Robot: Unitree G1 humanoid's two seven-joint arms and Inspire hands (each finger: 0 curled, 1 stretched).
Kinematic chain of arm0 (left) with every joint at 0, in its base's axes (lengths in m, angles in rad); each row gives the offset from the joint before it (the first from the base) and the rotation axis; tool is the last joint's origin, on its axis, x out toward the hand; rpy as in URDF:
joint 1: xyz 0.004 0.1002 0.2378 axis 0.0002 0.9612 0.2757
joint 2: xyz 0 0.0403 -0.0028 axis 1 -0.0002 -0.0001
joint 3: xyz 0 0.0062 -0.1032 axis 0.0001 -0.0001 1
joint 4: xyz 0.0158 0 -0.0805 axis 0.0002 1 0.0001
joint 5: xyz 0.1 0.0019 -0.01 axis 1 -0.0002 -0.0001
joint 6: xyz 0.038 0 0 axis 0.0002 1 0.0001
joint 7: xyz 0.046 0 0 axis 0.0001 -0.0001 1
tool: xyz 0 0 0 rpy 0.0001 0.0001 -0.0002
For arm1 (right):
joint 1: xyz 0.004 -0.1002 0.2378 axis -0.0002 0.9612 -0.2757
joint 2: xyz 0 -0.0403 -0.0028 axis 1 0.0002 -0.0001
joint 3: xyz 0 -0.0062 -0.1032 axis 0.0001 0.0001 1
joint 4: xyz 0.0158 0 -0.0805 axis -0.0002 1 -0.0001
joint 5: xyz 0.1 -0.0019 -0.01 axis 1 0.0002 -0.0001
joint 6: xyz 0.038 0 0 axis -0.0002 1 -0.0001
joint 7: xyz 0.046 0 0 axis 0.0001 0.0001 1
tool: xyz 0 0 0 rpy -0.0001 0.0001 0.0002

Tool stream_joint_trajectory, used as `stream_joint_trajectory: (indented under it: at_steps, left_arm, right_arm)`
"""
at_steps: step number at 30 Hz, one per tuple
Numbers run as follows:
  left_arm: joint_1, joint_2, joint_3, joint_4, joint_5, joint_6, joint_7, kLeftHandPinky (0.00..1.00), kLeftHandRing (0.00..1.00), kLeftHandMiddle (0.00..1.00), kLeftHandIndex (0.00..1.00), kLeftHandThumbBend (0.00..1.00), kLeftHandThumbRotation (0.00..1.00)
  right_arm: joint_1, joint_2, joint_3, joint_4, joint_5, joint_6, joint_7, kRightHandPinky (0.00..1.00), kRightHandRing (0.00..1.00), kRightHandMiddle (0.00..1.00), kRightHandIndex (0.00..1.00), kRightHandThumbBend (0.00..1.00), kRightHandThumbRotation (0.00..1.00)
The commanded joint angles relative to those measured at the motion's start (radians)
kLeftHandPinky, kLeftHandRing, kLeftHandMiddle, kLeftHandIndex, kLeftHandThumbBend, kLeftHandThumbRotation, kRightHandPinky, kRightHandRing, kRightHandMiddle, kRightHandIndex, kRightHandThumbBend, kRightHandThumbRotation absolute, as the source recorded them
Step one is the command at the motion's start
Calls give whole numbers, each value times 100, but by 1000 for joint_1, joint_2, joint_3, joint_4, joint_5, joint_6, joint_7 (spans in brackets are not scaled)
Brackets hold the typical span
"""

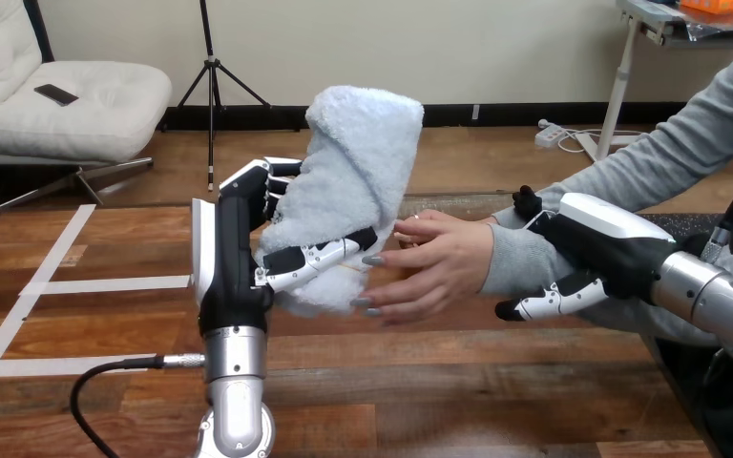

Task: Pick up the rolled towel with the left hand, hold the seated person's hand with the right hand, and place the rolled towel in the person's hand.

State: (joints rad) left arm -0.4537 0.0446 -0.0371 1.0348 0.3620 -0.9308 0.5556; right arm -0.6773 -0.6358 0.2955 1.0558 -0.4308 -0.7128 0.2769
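Gripping: left hand (234,262) towel (358,162), right hand (592,250) person's wrist (511,260).

The rolled towel (358,181) is fluffy cloth, the left hand (234,243) glossy plastic, the table (439,382) smooth varnished wood.

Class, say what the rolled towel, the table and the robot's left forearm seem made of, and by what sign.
Rolled towel: soft terry-like cloth, pale blue, fluffy nap. Table: wood or wood-look surface, grain and plank lines. Left forearm: probably metal, smooth silver sheen.
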Motion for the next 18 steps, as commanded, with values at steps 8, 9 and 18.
stream_joint_trajectory:
  at_steps: [8,9,18]
  left_arm:
    - [-104,-24,-9,-7,-1,-27,11,34,38,41,42,56,0]
    - [-105,-25,-9,-7,0,-27,13,34,38,41,42,56,0]
    - [-116,-40,-14,6,13,-32,37,34,37,41,42,56,0]
  right_arm:
    - [-33,-15,-31,-53,22,-17,-6,29,30,33,33,74,38]
    - [-33,-15,-31,-53,22,-16,-6,29,30,33,33,74,38]
    - [-32,-12,-31,-50,23,-15,-5,29,29,32,33,74,38]
